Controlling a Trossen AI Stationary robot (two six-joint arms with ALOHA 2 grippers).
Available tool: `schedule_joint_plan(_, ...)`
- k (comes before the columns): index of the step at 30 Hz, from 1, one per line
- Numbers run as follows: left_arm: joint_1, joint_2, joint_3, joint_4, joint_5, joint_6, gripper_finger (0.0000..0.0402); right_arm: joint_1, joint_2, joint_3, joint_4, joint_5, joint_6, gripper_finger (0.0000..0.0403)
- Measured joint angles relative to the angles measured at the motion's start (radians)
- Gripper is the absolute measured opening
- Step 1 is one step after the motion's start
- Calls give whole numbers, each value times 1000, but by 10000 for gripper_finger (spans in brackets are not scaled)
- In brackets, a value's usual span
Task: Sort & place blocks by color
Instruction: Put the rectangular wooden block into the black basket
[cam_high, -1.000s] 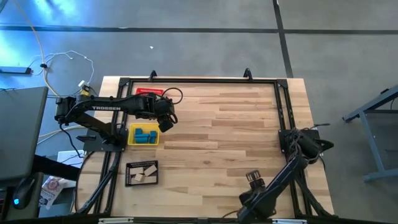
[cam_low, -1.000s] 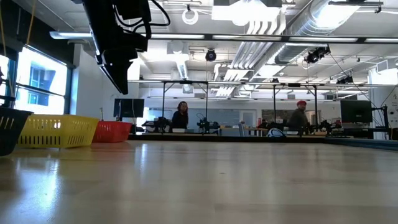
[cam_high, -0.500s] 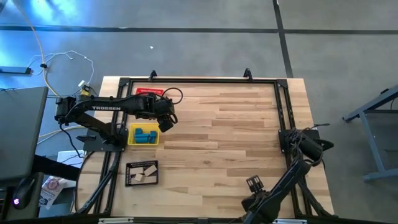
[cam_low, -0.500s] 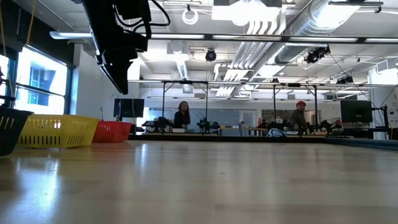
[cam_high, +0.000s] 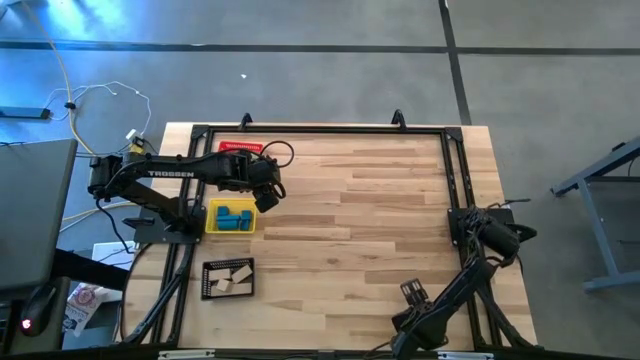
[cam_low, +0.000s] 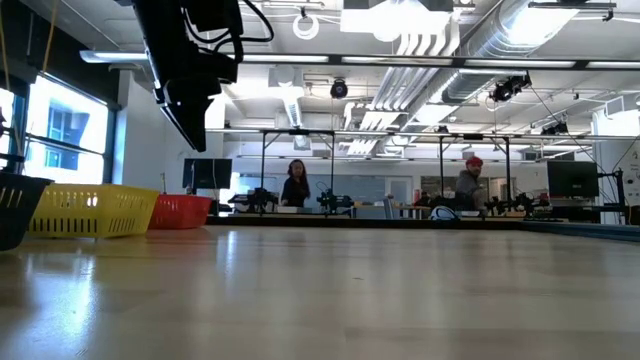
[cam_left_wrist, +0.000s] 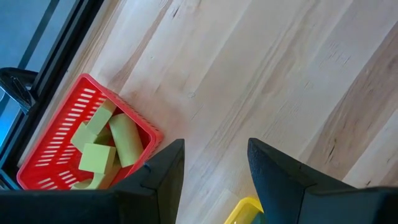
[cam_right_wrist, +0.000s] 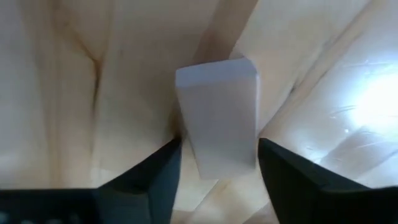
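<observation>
Left arm stretched across far-left table, left gripper (cam_high: 268, 196) raised beside yellow tray (cam_high: 211, 222), fingers parted, holding nothing. Right arm folded at near-right edge; right gripper (cam_right_wrist: 217, 158) low over table, fingers straddling pale block (cam_right_wrist: 219, 115), contact unclear. Blue blocks (cam_high: 235, 216) in yellow tray, green blocks (cam_left_wrist: 104, 143) in red tray (cam_left_wrist: 59, 142), tan blocks (cam_high: 232, 279) in black tray (cam_high: 209, 284).

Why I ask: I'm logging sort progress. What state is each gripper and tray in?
Left gripper: open, empty, above the table.
Right gripper: closing on a pale block.
Red tray: holds green blocks.
Yellow tray: holds blue blocks.
Black tray: holds tan blocks.
</observation>
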Motion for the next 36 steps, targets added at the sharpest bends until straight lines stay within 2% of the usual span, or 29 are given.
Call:
schedule_joint_plan(6,0,0,0,0,8,9,163,-1,-2,-1,26,-11,18,98)
schedule_joint_plan(11,-20,0,0,1,82,39,163,-1,-1,-3,26,-9,119,92)
schedule_joint_plan(17,-64,0,0,7,182,-92,163,-16,2,9,16,9,251,92)
schedule_joint_plan(19,-82,0,0,8,220,-121,163,-27,4,28,13,58,283,92)
schedule_joint_plan(24,-122,0,0,38,310,-130,163,-63,6,84,30,268,333,92)
schedule_joint_plan(28,-155,0,0,74,395,-157,163,-99,6,137,49,396,342,92)
schedule_joint_plan(36,-236,0,0,248,415,-330,163,-185,5,233,60,655,312,92)
